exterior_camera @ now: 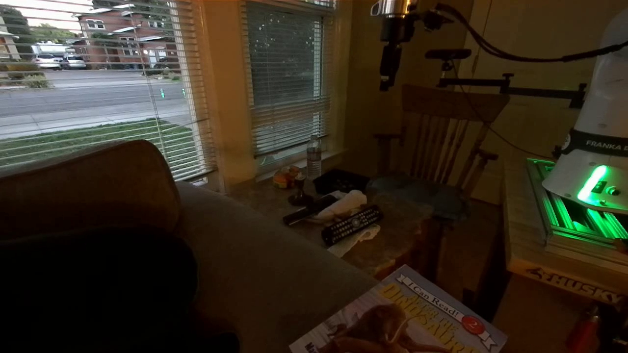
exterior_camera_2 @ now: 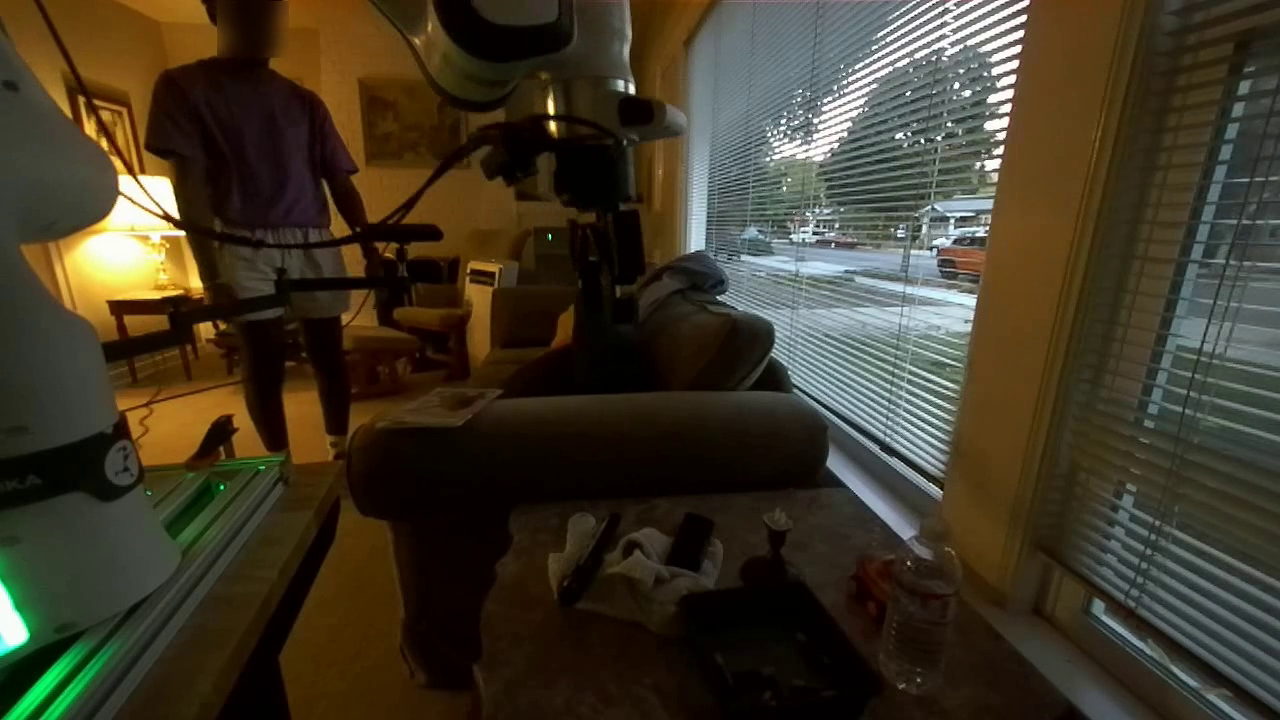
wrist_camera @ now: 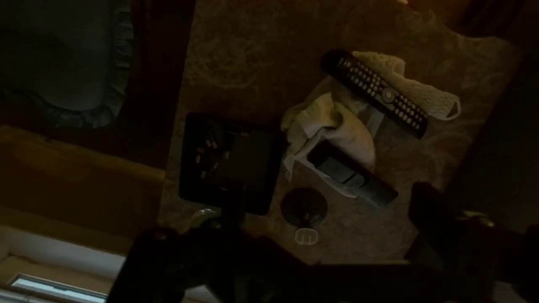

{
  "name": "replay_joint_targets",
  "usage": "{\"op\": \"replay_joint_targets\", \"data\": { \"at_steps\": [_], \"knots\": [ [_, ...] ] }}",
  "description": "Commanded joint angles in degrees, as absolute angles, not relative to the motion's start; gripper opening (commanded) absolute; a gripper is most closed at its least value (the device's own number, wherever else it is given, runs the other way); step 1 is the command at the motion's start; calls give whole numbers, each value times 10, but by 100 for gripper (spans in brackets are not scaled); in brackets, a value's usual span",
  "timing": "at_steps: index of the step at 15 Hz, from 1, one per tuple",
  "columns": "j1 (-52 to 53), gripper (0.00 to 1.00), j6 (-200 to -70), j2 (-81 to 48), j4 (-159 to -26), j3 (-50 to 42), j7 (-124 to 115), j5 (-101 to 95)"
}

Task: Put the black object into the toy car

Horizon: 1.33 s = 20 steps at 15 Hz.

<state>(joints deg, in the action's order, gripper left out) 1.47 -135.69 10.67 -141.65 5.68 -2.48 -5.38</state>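
Note:
A small orange-red thing (exterior_camera: 287, 177), perhaps the toy car, sits beside the bottle in both exterior views (exterior_camera_2: 872, 585); it does not show in the wrist view. Several black things lie on the side table; I cannot tell which one is meant. A black remote (wrist_camera: 351, 172) lies face down, partly on a white cloth (wrist_camera: 349, 130). A black remote with many buttons (wrist_camera: 379, 94) lies on the cloth's other side. A black tray (wrist_camera: 276, 168) holds several small items. My gripper (wrist_camera: 329, 200) is open and empty, high above the table in both exterior views (exterior_camera: 387, 83) (exterior_camera_2: 608, 300).
A dark candle holder (wrist_camera: 304, 206) stands between the tray and the face-down remote. A clear water bottle (exterior_camera_2: 918, 620) stands by the window. A couch arm (exterior_camera_2: 600, 440) borders the table, with a book (exterior_camera: 402, 318) on it. A wooden chair (exterior_camera: 441, 142) stands behind the table.

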Motion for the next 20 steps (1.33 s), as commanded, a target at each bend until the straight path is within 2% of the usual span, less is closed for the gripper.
{"op": "replay_joint_targets", "data": {
  "at_steps": [1,11,15,16,20],
  "knots": [
    [3,100,-1457,20,-1396,37,-48,-64],
    [3,100,-1763,-208,-1348,-46,-70,-63],
    [33,100,-1760,-273,-1316,-85,-75,-45],
    [14,100,-1765,-242,-1342,-70,-52,-44],
    [22,100,-1765,-270,-1324,-79,-54,-44]
  ]
}}
